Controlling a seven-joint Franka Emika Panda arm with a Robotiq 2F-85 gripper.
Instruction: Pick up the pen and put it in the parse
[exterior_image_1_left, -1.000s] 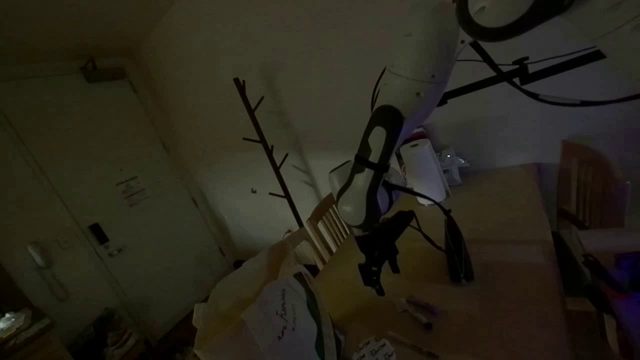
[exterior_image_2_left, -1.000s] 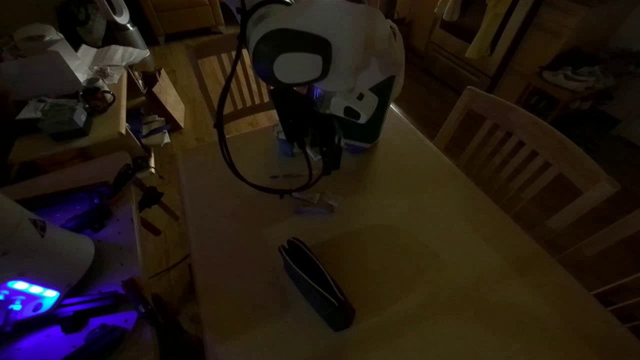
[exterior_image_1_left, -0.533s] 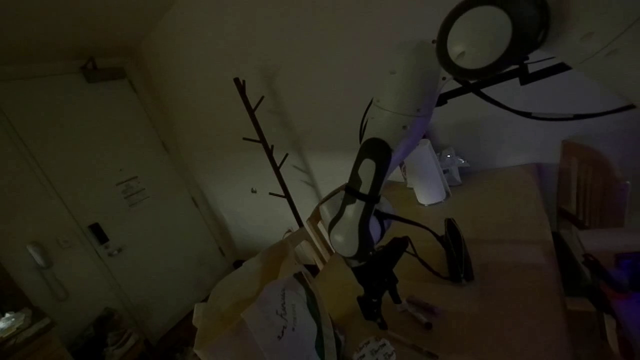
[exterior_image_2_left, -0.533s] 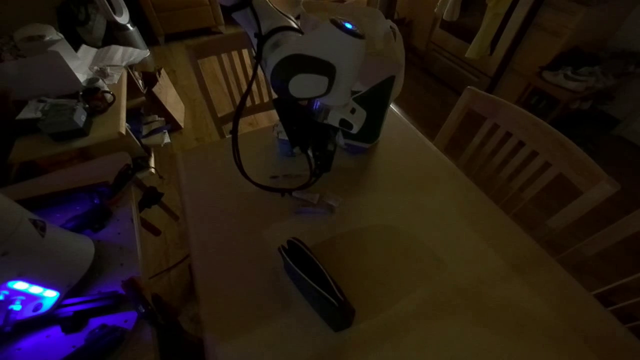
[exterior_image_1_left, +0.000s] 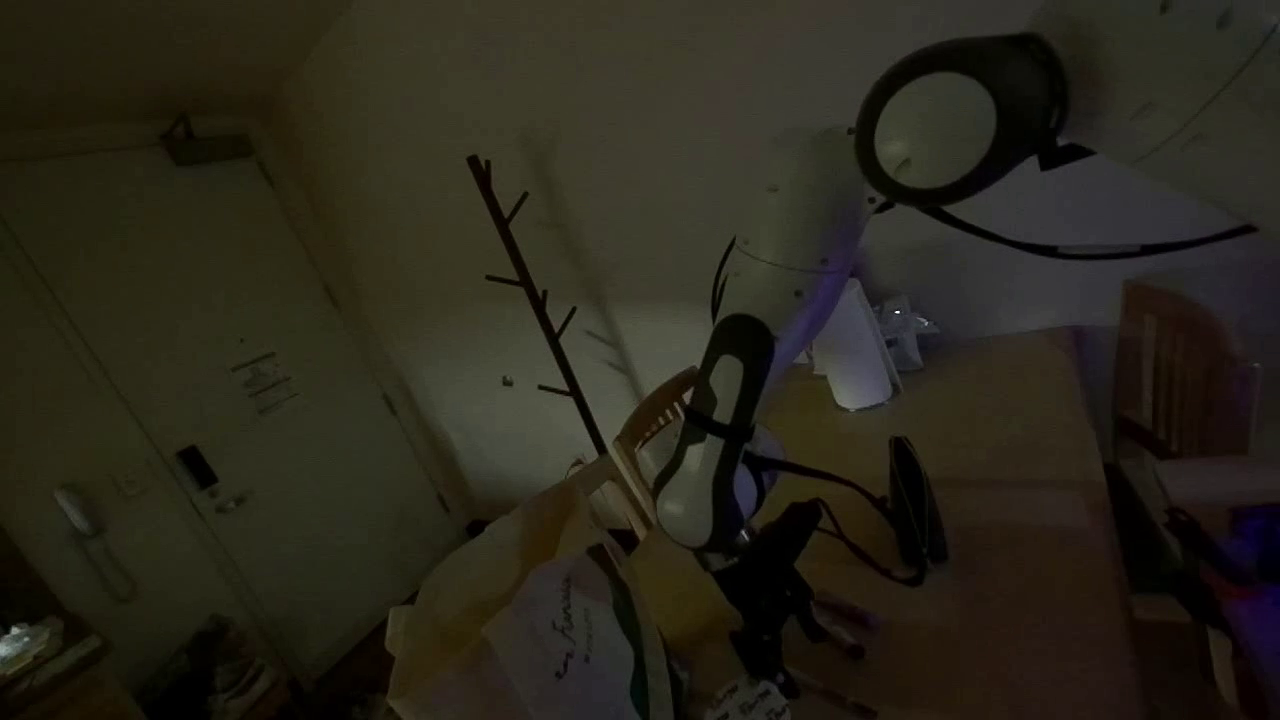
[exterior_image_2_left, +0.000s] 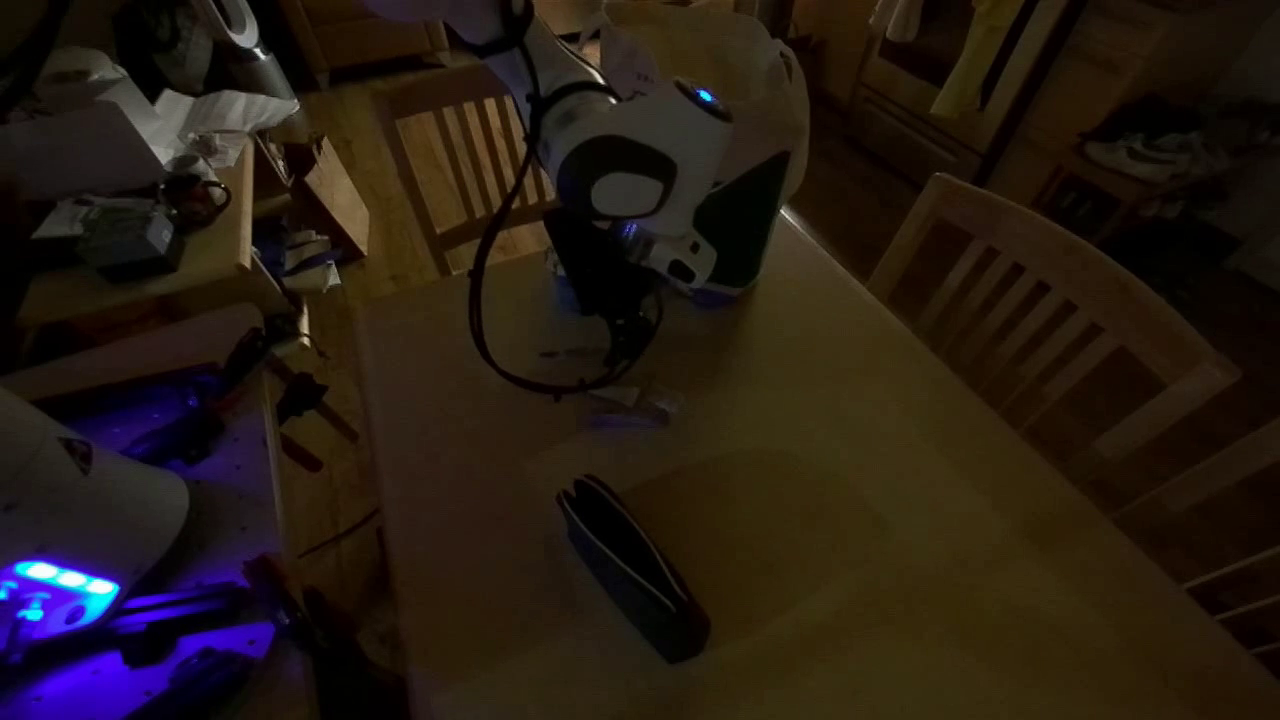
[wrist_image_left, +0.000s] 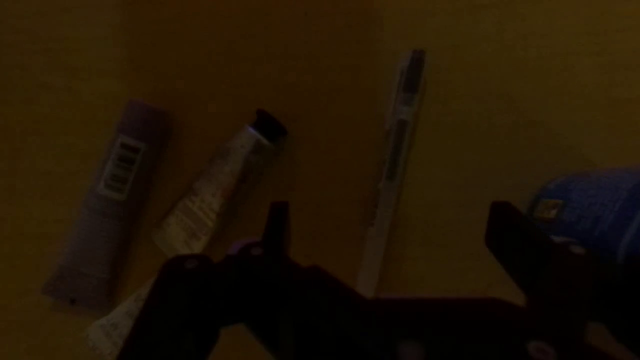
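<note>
The pen (wrist_image_left: 398, 145) is a thin clear stick with a dark end, lying flat on the table. It also shows in both exterior views (exterior_image_1_left: 838, 697) (exterior_image_2_left: 572, 353). My gripper (wrist_image_left: 390, 205) is open, its fingers apart on either side of the pen's line in the wrist view. The gripper body hides the pen's lower end there. In an exterior view the gripper (exterior_image_1_left: 803, 662) is low over the table, close to the pen; I cannot tell the exact height. The parse, a black pouch (exterior_image_2_left: 630, 585), lies unzipped on the table, apart from the gripper; it also shows here (exterior_image_1_left: 912, 505).
A purple tube (wrist_image_left: 110, 205) and a white tube with a black cap (wrist_image_left: 215, 185) lie beside the pen. A blue round thing (wrist_image_left: 595, 210) is by the right finger. A large paper bag (exterior_image_1_left: 580, 640) stands close to the gripper. A paper roll (exterior_image_1_left: 852, 350) stands farther back.
The arm has come down, and the gripper is lower, nearer the table and the pen. The gripper's cable now hangs lower. The pouch, tubes and pen have not moved.
</note>
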